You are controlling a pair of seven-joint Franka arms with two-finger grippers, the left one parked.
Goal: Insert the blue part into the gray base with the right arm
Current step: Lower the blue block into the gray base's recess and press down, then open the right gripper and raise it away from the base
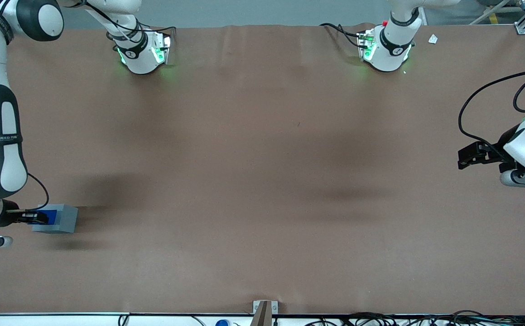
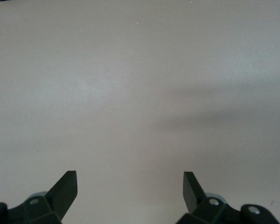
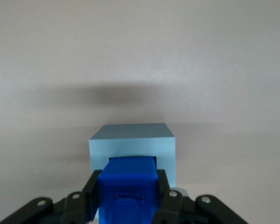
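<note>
The gray base (image 1: pixel 60 218) stands on the brown table near the working arm's end, fairly near the front camera. The blue part (image 1: pixel 50 215) sits at the base's recess, its end entering the square opening. My right gripper (image 1: pixel 40 217) is shut on the blue part, one finger on each side of it. In the right wrist view the blue part (image 3: pixel 128 186) is held between the black fingers (image 3: pixel 92 189), and its leading end is in the dark recess of the gray base (image 3: pixel 133 140). How deep it sits is hidden.
The brown table (image 1: pixel 262 172) spreads wide toward the parked arm's end. Two arm bases (image 1: pixel 142 52) with green lights stand at the edge farthest from the camera. A small metal bracket (image 1: pixel 264 310) sits at the nearest edge.
</note>
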